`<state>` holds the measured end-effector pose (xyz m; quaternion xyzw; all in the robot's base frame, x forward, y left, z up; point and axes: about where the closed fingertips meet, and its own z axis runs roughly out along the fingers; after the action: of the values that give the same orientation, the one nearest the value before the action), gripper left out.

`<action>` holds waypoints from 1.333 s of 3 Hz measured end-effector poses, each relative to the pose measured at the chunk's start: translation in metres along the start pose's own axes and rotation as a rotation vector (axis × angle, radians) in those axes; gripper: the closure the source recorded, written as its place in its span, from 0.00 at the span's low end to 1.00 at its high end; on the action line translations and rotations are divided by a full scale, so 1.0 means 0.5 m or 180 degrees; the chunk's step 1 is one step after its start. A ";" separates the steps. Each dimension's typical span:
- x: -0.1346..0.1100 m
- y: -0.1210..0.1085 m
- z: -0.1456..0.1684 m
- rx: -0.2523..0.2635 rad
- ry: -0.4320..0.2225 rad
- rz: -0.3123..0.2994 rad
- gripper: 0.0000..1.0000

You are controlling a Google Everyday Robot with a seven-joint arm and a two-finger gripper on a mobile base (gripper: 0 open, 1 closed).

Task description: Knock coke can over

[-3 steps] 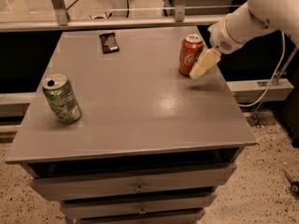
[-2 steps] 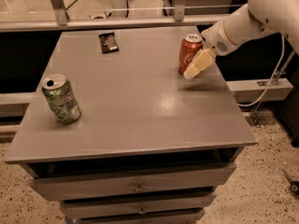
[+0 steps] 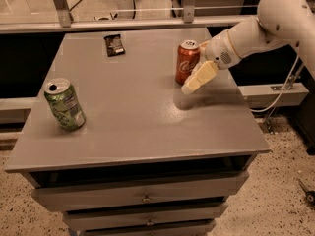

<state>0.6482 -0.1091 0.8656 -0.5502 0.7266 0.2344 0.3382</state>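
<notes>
The coke can (image 3: 187,62) stood upright at the far right of the grey table (image 3: 142,132). The gripper (image 3: 199,77) slanted down against its right side, seemingly placed to push it over. The gripper was open.

- Far right on the desk (image 3: 138,127) stood the coke can (image 3: 187,62), with the tool (image 3: 197,80) at its right-front, perhaps touching.
- The second can (image 3: 64,104) sat near left, the packet (image 3: 114,44) far back.
</notes>
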 end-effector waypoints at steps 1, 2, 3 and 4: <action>-0.051 0.089 0.010 -0.0455 -0.0251 -0.0109 0.00; -0.120 0.176 -0.015 -0.0765 -0.0498 -0.0395 0.00; -0.173 0.237 -0.049 -0.0899 -0.0656 -0.0688 0.00; -0.194 0.255 -0.086 -0.0810 -0.0733 -0.0888 0.00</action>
<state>0.5318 -0.0416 0.9627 -0.6532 0.5646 0.3365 0.3760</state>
